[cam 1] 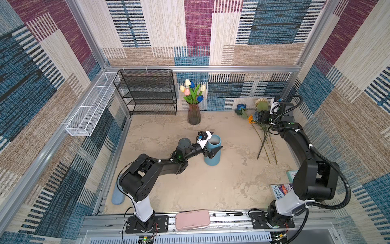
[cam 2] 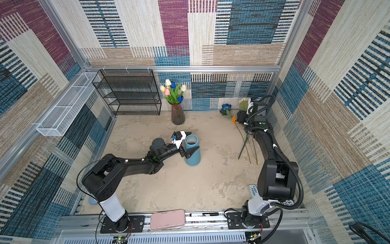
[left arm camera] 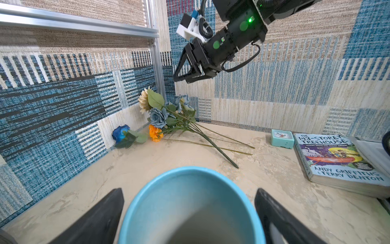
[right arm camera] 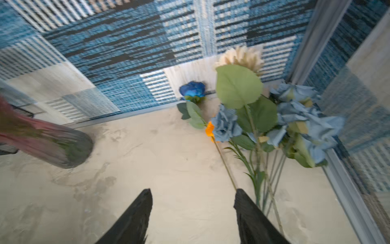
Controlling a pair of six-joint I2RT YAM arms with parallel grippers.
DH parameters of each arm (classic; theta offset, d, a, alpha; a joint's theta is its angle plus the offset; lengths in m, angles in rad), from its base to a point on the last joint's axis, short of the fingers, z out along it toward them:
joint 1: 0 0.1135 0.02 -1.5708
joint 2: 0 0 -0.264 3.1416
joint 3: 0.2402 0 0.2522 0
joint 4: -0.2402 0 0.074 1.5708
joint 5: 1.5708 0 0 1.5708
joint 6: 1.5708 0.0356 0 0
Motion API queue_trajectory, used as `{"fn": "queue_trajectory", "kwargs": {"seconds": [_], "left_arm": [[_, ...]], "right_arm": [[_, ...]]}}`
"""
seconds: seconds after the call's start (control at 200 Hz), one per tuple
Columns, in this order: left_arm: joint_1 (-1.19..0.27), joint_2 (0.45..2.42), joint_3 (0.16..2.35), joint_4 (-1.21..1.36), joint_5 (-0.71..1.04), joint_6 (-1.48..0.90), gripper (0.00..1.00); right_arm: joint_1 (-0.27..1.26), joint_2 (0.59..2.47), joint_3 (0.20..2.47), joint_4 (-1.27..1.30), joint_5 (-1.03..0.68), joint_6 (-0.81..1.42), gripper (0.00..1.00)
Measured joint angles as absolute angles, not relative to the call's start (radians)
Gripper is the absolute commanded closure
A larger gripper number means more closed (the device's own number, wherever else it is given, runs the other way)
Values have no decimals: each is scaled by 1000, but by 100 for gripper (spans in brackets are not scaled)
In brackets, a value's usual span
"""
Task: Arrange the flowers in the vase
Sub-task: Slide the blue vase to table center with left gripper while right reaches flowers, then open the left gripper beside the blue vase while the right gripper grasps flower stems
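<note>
top views: the blue vase [cam 1: 213, 157] stands empty mid-table. the left gripper [cam 1: 216, 140] straddles it, jaws wide, not squeezing. tulips [cam 1: 191, 90] are already in the glass vase [cam 1: 194, 115] by the back wall. the loose flowers [cam 1: 260, 126] all lie in the far right corner, so i'd say most of the job is left.

left wrist: the right gripper [left arm camera: 182, 79] hovers above that pile. stems cross each other and the heads are jammed against the wall. a book [left arm camera: 337, 160] and clock [left arm camera: 282, 138] sit nearby, probably clear of the route.

right wrist: blurry, but its jaws are apart with nothing between. the orange bloom [right arm camera: 209, 127] has its stem just beside one finger.
</note>
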State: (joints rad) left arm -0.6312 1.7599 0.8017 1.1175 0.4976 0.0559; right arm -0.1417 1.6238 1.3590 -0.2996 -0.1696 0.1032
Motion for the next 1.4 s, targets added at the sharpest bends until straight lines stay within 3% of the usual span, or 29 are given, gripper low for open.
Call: {"fn": "queue_trajectory", "kwargs": {"seconds": [0.26, 0.531, 0.866, 1.137, 1.402], "left_arm": [[-631, 1665, 802, 1046, 496, 78, 1], [-663, 1481, 815, 896, 500, 96, 1], [-726, 1205, 771, 686, 473, 190, 1], [-744, 1177, 684, 612, 448, 194, 1], [-747, 1158, 667, 555, 416, 194, 1]], "right_arm": [[-218, 1734, 1419, -395, -67, -2, 43], [-250, 1876, 1475, -456, -73, -124, 45], [-260, 2018, 1547, -456, -79, -185, 58], [-262, 2080, 1585, -446, -115, -204, 78], [-261, 2101, 1621, -446, -151, -207, 85]]}}
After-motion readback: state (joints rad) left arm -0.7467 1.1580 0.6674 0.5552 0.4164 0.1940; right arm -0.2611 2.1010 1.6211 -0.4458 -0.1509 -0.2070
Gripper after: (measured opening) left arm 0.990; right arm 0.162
